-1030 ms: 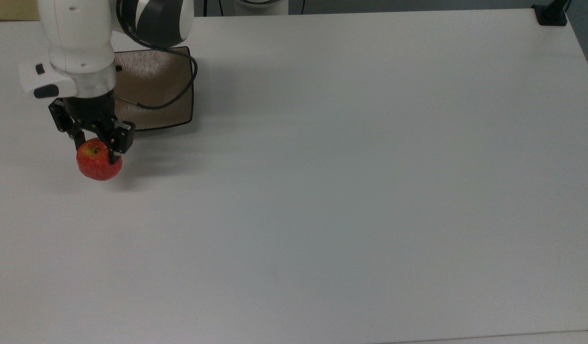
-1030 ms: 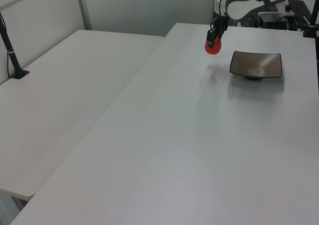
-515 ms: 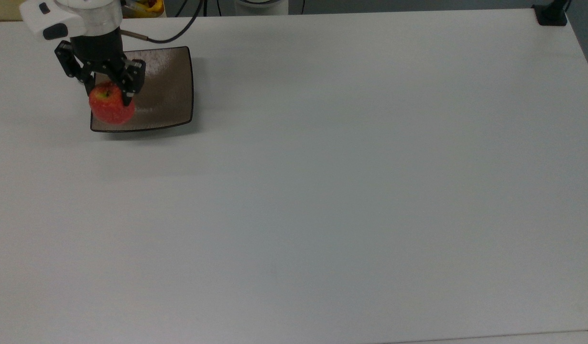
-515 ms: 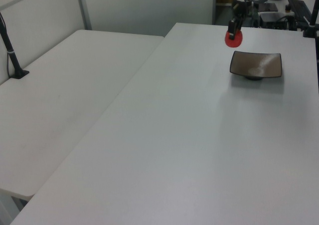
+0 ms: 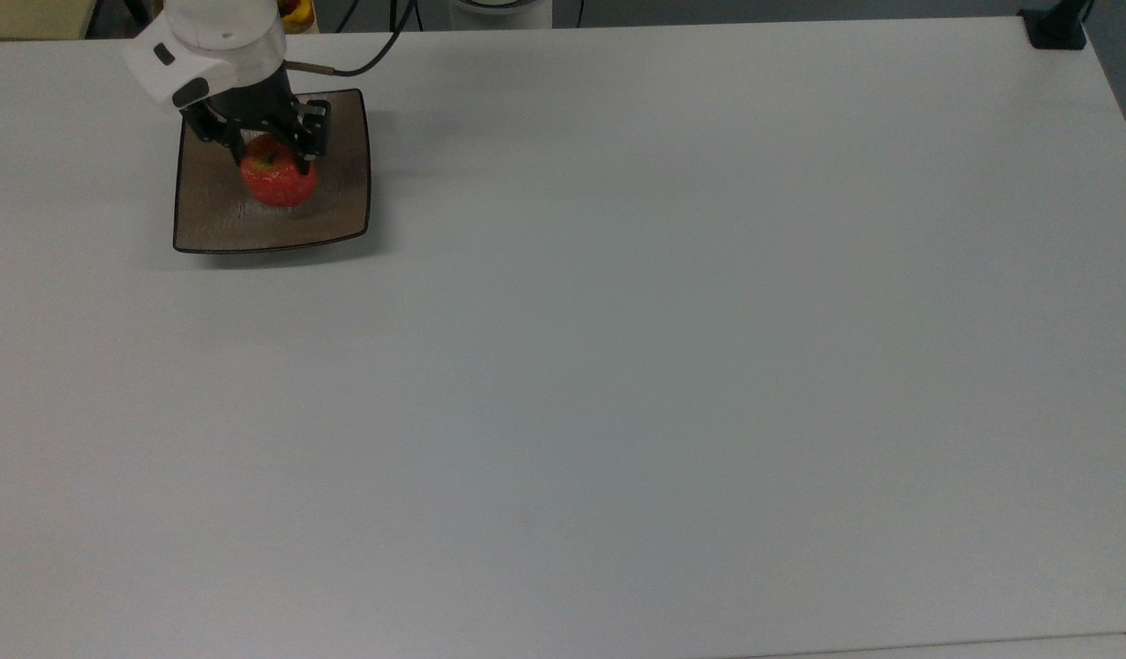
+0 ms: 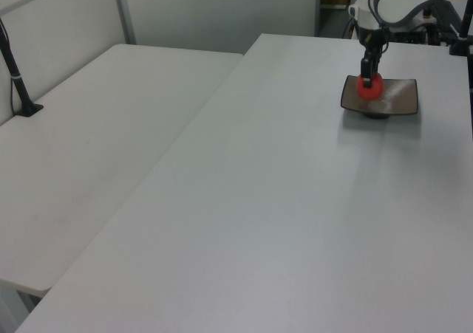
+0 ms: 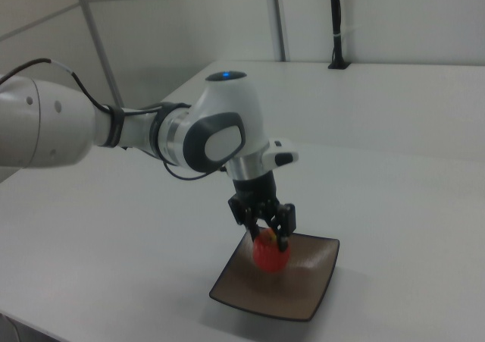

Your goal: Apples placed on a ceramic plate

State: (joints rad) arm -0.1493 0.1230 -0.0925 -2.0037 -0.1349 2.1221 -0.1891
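One apple point(image 5: 279, 181) sits gripped in the claw point(image 5: 272, 157), right over the plate point(image 5: 339, 197) middle, so release is basically straight down.

Plate point(image 5: 215, 229) far edge hidden behind arm point(image 5: 217, 46); arm cut off at top view's upper edge.

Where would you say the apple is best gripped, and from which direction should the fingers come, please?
Probably from above, fingers across the apple at its widest part, either side of the stem. It is round, stem up, over the shallow plate, whose upturned rim hampers a side approach. The gripper holds it this way now.
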